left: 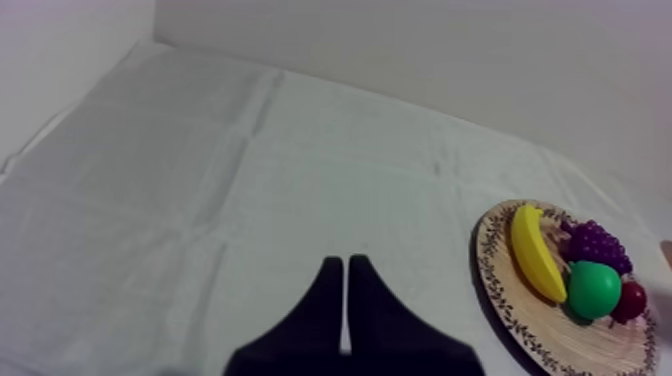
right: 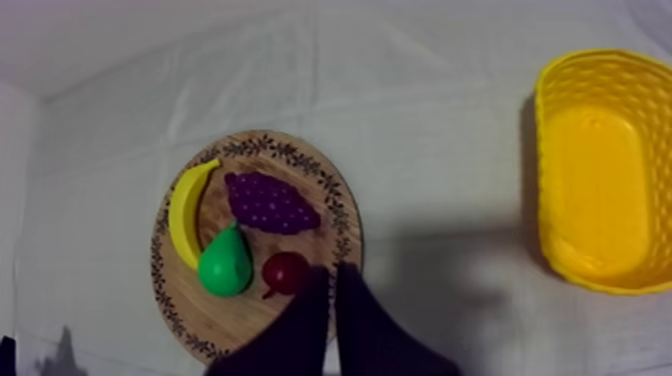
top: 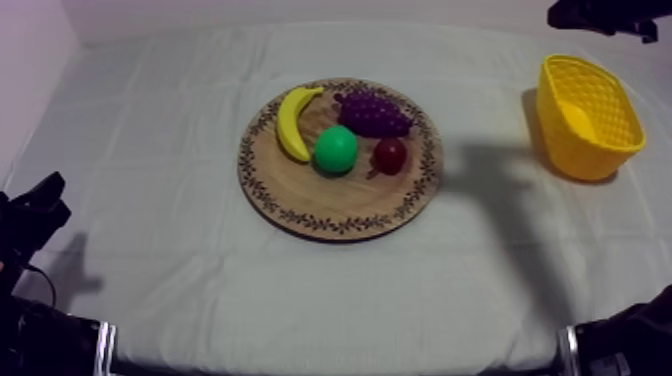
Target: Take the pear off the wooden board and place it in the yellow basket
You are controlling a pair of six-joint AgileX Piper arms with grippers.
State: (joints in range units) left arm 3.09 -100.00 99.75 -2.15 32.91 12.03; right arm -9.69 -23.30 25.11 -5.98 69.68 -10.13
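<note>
**Top view.** Shows the pear near the middle of the wooden board as a plain green round, with no end to tell. Places the banana just beside it, the grapes behind and the small red fruit alongside. Sets the yellow basket well apart, to the board's right.

**Left wrist view.** Shows the left gripper over bare cloth, well apart from the board, fingers pressed together on nothing. Likewise gives the pear as round.

**Right wrist view.** Reveals the pear's outline: long axis from the board's rim inward, narrow end toward the grapes. Shows the right gripper well apart from the board, fingers together, holding nothing.
</note>
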